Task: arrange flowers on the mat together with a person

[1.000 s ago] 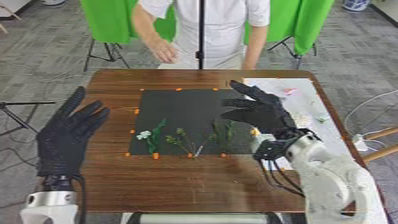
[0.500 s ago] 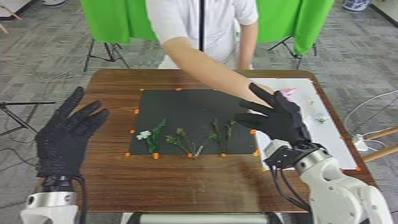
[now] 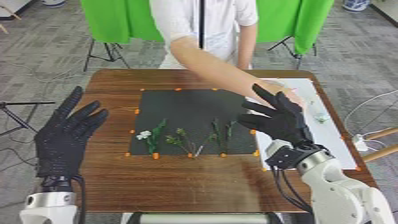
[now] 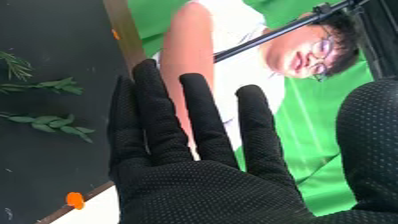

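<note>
Got right hand [image 3: 284, 125] open, with person's arm [image 3: 218, 70] beyond it and leafy stems [image 4: 58, 122] on mat [image 3: 178, 107] left of it, plus left hand [image 3: 62, 145] open

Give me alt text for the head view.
A person's arm reaches over a wooden table to a white sheet on the right, beyond the robot's open right hand. A white flower and green stems lie on the near half of a black mat. The left hand, also open, hovers.
</note>
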### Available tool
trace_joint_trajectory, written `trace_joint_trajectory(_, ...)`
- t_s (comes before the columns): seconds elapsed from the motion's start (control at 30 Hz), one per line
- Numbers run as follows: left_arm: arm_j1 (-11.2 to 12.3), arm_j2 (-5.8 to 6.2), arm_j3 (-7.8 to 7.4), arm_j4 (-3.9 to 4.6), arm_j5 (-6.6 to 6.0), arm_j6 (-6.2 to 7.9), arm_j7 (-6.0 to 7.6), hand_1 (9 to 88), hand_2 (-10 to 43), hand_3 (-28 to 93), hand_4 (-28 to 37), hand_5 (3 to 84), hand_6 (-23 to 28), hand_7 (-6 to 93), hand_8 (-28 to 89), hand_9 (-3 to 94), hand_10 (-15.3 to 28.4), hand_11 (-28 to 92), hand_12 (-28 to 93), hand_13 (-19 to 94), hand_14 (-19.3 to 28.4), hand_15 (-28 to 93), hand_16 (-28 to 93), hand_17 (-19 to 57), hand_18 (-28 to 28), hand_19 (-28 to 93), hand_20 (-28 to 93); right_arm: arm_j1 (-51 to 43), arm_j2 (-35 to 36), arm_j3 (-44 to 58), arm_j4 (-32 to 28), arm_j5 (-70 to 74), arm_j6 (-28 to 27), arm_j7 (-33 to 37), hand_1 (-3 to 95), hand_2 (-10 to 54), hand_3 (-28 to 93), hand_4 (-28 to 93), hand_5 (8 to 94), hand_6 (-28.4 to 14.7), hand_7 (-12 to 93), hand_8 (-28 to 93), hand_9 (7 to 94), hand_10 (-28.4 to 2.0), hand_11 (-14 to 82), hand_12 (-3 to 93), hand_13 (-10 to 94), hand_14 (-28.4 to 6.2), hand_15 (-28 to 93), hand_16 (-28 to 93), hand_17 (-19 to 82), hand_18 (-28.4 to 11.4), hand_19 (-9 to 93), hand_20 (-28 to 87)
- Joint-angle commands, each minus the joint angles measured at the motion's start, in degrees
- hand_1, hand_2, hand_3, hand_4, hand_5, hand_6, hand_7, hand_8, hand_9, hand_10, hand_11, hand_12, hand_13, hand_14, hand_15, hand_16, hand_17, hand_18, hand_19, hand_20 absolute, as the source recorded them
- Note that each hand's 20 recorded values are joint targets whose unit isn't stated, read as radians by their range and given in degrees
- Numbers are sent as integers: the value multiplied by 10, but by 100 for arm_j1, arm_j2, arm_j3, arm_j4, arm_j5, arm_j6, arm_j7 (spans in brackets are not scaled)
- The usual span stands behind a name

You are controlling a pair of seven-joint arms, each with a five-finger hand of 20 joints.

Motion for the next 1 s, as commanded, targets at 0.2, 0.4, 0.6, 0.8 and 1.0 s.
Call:
trace_joint_trajectory(0.2, 92, -20, 27, 15, -75, 17, -25, 201, 87, 765, -283, 341, 66, 93, -93, 363, 202, 211, 96, 294, 273, 465, -98, -41, 281, 703, -47, -87, 32, -59, -39, -74, 161, -35, 154, 50, 738, -283, 338, 16, 95, -114, 423, -173, 78, 119, 379, -220, 261, 148, 59, -230, 505, 142)
trace_joint_trajectory(0.4, 88, -7, 48, 18, -81, 17, -10, 201, 87, 766, -283, 341, 67, 94, -93, 364, 204, 214, 98, 295, 272, 466, -98, -41, 281, 705, -51, -111, 60, -98, -44, -106, 271, -70, 156, 51, 741, -283, 348, 13, 95, -115, 438, -176, 88, 118, 393, -221, 289, 148, 61, -228, 514, 144)
trace_joint_trajectory(0.6, 106, -21, 34, -4, -70, 6, -51, 203, 87, 768, -283, 341, 71, 98, -92, 364, 206, 217, 100, 294, 272, 467, -98, -42, 279, 706, -54, -158, 75, -113, -45, -170, 336, -102, 157, 51, 745, -283, 354, 13, 98, -116, 449, -178, 95, 117, 401, -219, 306, 138, 62, -227, 519, 143)
trace_joint_trajectory(0.8, 154, -25, -13, -22, -63, 9, -56, 204, 87, 767, -283, 341, 72, 102, -93, 364, 207, 223, 101, 292, 274, 470, -97, -43, 279, 706, -57, -151, 62, -123, -30, -171, 336, -83, 159, 50, 746, -283, 361, 12, 100, -118, 458, -179, 101, 116, 407, -217, 321, 129, 63, -227, 524, 142)
trace_joint_trajectory(1.0, 140, -23, 8, -7, -65, -18, -39, 205, 87, 768, -283, 342, 74, 102, -94, 364, 207, 225, 101, 291, 274, 472, -98, -45, 277, 705, -60, -112, 55, -119, -1, -181, 327, -78, 158, 50, 748, -283, 362, 12, 101, -119, 459, -180, 104, 115, 408, -216, 327, 123, 64, -226, 526, 140)
